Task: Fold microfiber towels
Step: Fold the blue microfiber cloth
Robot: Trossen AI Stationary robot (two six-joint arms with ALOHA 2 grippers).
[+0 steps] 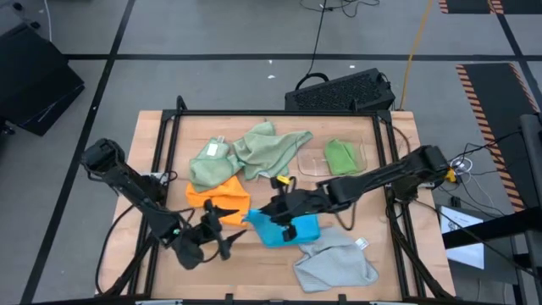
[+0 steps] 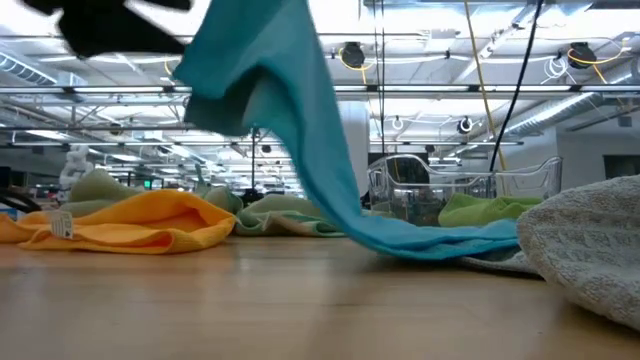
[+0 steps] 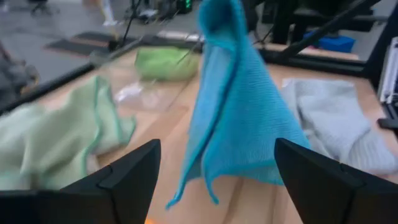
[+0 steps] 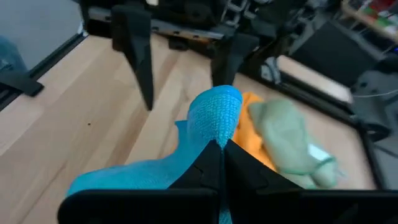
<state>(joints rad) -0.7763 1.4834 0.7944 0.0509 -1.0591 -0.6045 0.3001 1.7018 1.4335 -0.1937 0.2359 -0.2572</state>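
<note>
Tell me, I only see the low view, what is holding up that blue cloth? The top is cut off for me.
Observer: The right gripper holds it, shut on a bunched corner of the blue towel.
Operator: Where is the other arm?
Observer: The left gripper faces the hanging towel with its fingers open, gripping nothing.
Operator: Is that green lump on the table?
Observer: No, the bright green towel lies inside the clear tray at the table's far right.
Operator: What's the fuzzy grey thing close to me?
Observer: The light grey towel, crumpled near the front edge.
</note>
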